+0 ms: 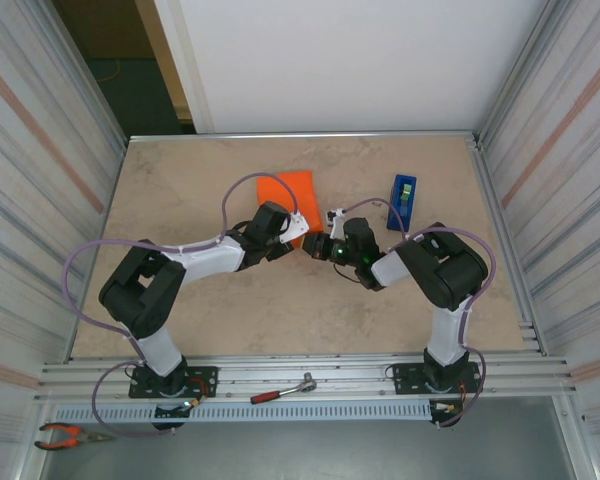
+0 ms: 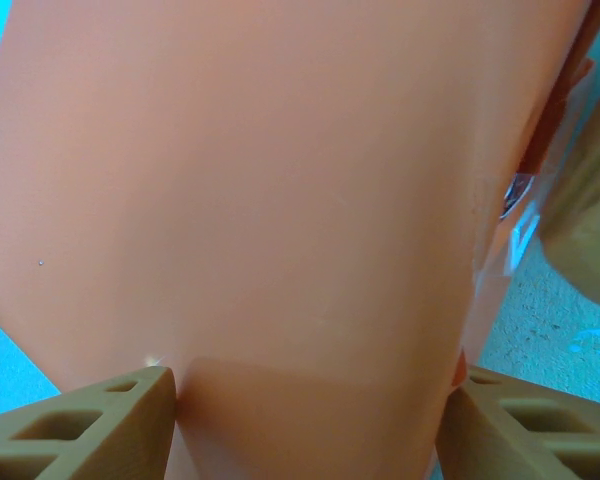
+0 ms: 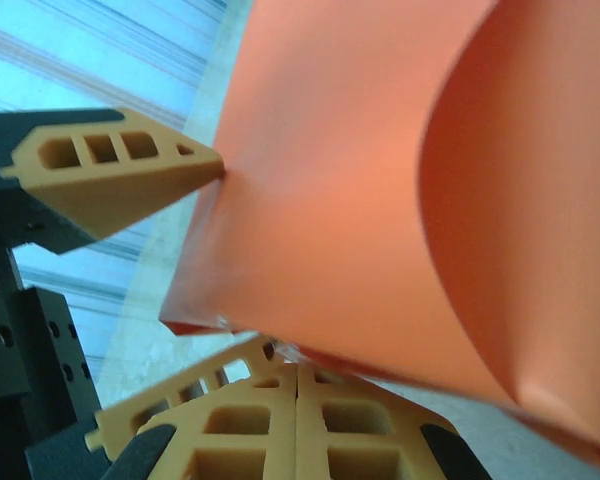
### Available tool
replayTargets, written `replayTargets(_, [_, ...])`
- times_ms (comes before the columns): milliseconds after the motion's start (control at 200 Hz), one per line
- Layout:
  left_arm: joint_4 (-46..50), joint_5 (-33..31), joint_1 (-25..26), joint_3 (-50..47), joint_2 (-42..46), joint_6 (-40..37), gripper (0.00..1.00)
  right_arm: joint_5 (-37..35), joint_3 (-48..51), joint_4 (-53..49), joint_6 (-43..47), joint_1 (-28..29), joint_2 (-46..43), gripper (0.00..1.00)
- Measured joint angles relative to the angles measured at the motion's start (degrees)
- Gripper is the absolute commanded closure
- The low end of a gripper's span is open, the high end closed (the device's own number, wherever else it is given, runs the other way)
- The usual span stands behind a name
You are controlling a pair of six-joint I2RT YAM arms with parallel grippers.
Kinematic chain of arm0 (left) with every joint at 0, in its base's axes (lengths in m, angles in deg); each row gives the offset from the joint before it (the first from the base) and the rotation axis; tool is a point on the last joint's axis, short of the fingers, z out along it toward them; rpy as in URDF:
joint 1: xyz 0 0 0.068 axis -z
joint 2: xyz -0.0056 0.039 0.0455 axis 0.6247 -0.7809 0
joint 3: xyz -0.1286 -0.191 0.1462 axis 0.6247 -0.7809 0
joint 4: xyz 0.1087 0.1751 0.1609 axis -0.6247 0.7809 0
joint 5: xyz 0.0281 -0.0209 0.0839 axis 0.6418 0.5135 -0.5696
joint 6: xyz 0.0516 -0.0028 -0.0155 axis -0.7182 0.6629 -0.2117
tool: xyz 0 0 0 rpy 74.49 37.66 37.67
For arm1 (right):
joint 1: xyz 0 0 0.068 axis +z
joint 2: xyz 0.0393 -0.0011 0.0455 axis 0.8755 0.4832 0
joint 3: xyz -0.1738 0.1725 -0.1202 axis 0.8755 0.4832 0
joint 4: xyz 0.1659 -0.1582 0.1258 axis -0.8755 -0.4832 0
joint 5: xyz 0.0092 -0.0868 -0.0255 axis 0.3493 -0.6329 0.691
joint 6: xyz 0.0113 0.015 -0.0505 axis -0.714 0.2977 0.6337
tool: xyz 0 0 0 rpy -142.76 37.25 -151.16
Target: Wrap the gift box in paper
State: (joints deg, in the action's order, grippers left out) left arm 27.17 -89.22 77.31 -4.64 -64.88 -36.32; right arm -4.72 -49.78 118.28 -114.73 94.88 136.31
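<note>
Mia: Where is the paper [image 1: 298, 188]?
Sam: In the top view it sits a bit above the middle of the picture, on the table [image 1: 180, 180]. It is bright orange and folded up into a bump, not lying flat.
Mia: What is under it?
Sam: I cannot tell. The paper hides it.
Mia: What is the left gripper [image 2: 315, 385] doing?
Sam: Its two tan fingers [image 2: 110, 420] stand wide apart at the bottom of the left wrist picture. The orange bundle sits between them, and both tips touch its sides. So it has hold of the paper.
Mia: And the right gripper [image 3: 298, 375]?
Sam: Its fingers are pressed tight together at the bottom of the right wrist picture. The lower edge of the paper hangs just above the tips. I cannot tell if any paper is pinched in there.
Mia: What is the blue thing?
Sam: A tape dispenser [image 1: 402, 200]. It stands to the right of the paper, apart from it.
</note>
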Motion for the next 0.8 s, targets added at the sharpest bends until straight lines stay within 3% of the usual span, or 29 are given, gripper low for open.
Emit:
replayTargets(576, [0.6, 0.2, -0.1, 0.3, 0.2, 0.1, 0.33, 0.1, -1.4, -1.2, 0.0, -0.1, 0.0, 1.00])
replayTargets(802, [4.2, 5.9, -3.0, 0.4, 4.3, 3.4, 0.32, 0.3, -1.4, -1.0, -0.7, -0.4, 0.0, 1.00])
